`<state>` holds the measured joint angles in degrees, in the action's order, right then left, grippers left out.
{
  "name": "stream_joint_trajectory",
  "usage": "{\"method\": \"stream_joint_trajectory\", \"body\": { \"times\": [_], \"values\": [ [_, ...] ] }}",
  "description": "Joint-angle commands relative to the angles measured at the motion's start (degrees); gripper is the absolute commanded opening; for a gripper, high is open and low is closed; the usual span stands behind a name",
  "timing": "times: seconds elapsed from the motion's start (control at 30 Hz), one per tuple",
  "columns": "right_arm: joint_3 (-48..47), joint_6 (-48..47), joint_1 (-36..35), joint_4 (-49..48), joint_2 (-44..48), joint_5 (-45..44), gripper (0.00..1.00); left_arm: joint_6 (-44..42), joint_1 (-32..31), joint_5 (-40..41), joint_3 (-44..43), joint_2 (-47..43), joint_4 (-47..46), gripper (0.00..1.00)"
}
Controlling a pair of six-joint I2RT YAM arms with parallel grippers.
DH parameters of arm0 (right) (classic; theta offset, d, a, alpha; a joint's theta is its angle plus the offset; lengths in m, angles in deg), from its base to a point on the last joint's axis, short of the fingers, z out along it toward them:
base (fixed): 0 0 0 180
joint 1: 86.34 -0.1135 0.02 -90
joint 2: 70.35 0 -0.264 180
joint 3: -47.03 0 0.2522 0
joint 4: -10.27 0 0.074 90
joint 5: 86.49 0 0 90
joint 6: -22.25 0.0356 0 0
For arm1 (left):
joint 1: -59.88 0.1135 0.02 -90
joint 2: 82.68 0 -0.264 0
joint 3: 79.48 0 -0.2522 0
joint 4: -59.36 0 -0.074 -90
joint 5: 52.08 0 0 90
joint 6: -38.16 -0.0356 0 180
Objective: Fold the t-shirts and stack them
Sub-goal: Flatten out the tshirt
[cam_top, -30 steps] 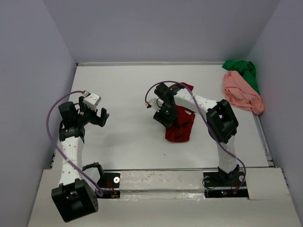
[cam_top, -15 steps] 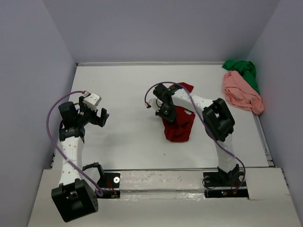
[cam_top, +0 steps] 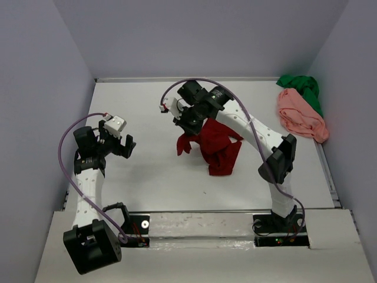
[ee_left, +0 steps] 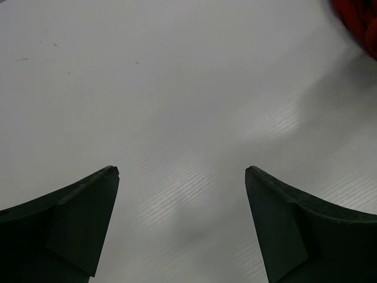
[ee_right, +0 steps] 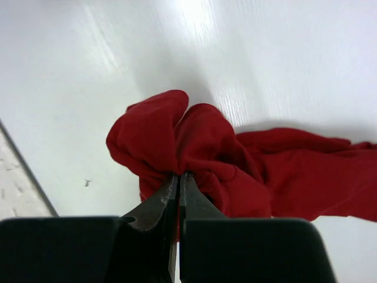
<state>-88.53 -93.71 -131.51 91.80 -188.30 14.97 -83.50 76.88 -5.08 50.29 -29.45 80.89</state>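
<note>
right pincer [ee_right: 178, 175] pinched tight on a bunch of the red shirt [cam_top: 219, 148], which drapes from it toward 5 o'clock at worktop [cam_top: 147, 106] centre; left pincer [ee_left: 182, 174] wide apart, empty.

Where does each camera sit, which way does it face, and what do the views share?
Top external: above and behind, looking down at the table, red shirt, pink shirt, green shirt; left arm and right arm show.
Left wrist: on the left arm, facing bare table; open left gripper at bottom.
Right wrist: on the right arm, facing the red shirt pinched in its shut right gripper.
Shared: the red shirt, in all three.
</note>
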Motion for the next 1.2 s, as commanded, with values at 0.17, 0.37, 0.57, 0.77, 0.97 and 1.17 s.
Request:
{"method": "stream_joint_trajectory", "body": {
  "times": [0.17, 0.37, 0.57, 0.77, 0.97, 1.17],
  "values": [
    [-7.4, 0.0, -1.9, -0.6, 14.4, -5.4, 0.0, 1.5, 0.1, 0.5, -1.1, -0.3, -1.8, 0.99],
    [0.2, 1.8, 9.2, -9.8, 22.6, -20.9, 0.0, 2.2, 0.1, 0.3, -1.6, -0.6, -1.7, 0.99],
    [15.7, -0.1, 24.9, -22.4, 33.6, -26.5, 0.0, 2.2, -0.3, -0.4, -2.1, -1.3, -1.7, 0.99],
    [31.5, 2.8, 30.3, -22.4, 43.0, -27.3, 0.0, 1.6, -9.1, 3.3, -4.9, 3.3, -1.7, 0.99],
    [47.5, 6.8, 30.8, -21.8, 51.8, -27.3, 0.0, -0.1, -20.9, 3.2, -12.5, 14.9, -0.7, 0.99],
    [57.9, 7.8, 34.0, -21.4, 59.9, -24.5, 0.0, -0.3, -28.3, 7.3, -28.9, 30.5, -1.0, 0.99]
  ]
}}
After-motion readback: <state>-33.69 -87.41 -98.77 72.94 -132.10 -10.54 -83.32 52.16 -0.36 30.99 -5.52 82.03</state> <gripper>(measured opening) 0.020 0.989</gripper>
